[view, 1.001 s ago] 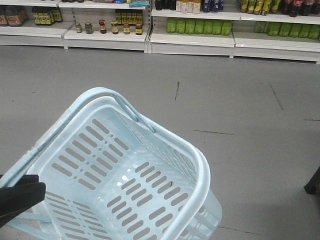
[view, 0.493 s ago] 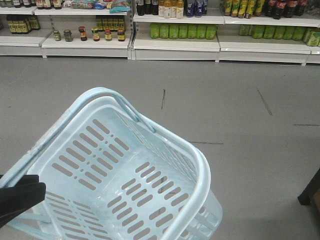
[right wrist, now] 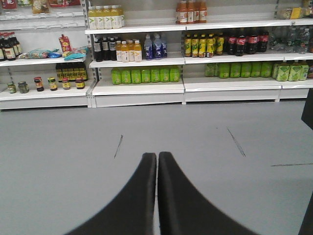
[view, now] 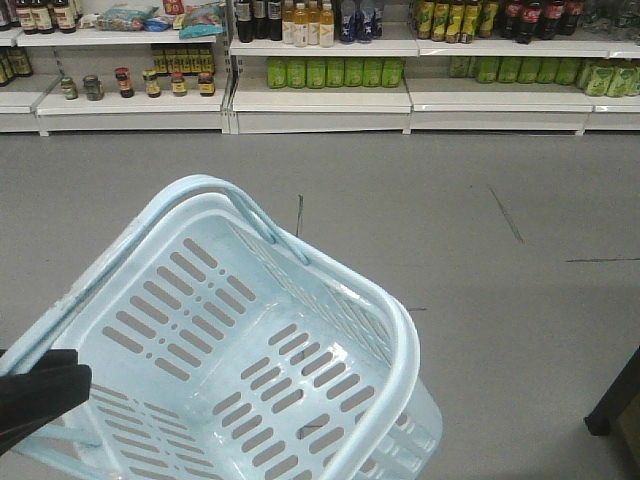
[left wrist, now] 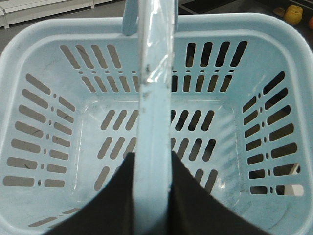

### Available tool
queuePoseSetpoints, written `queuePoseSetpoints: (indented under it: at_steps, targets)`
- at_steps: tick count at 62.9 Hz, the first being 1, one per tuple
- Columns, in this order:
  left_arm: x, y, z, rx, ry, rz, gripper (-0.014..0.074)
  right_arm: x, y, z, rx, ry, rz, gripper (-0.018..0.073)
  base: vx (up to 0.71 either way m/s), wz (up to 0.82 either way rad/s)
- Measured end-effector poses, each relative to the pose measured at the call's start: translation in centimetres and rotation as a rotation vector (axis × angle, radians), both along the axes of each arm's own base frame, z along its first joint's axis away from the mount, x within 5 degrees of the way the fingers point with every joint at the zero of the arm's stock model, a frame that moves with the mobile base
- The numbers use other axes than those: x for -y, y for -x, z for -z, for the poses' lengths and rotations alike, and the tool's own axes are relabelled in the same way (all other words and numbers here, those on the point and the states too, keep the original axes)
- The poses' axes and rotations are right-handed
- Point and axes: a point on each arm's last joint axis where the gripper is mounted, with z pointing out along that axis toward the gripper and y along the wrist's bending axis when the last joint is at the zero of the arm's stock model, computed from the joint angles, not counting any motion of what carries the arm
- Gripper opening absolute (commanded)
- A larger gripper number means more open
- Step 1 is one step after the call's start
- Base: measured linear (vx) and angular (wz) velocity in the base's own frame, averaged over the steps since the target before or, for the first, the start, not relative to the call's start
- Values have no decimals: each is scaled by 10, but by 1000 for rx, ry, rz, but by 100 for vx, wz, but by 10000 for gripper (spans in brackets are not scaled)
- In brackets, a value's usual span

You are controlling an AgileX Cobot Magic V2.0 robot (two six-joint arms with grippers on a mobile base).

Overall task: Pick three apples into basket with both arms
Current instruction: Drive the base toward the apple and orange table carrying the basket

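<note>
Over grey shop floor (view: 480,300): left tool (left wrist: 150,161) clenched on handle (left wrist: 154,98) of pale blue slotted plastic basket (left wrist: 73,30); right tool (right wrist: 157,156) clenched on nothing. Likely carrying step; next, locate apples.

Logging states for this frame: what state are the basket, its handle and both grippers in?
basket: empty.
basket handle: raised over the basket, clamped.
left gripper: shut on the basket handle.
right gripper: shut, holding nothing.

open basket (view: 404,330) interior, handle (left wrist: 154,98) crossing its mouth
</note>
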Motion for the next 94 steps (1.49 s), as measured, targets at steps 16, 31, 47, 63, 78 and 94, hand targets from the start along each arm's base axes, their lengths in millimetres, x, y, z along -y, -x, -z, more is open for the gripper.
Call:
queuePoseSetpoints:
  at_steps: [16,31,47,63,78,94]
  targets:
    - [0,0,0,0,0,0,-6,0,0,0,0,0,0,-4,24,-23]
    - [0,0,0,0,0,0,-6,0,0,0,0,0,0,-4,21,-37]
    - [0,0,0,1,0,-1,-6,0,0,0,0,0,0,-4,18,-56]
    - [0,0,0,1,0,-1,-6,0,0,0,-1,0,0,-4,16,-64]
    - [0,0,0,1,0,-1,-6,0,0,0,-1,0,0,-4,15,-57]
    - [0,0,0,1,0,-1,-6,0,0,0,-1,0,0,-4,13,-50]
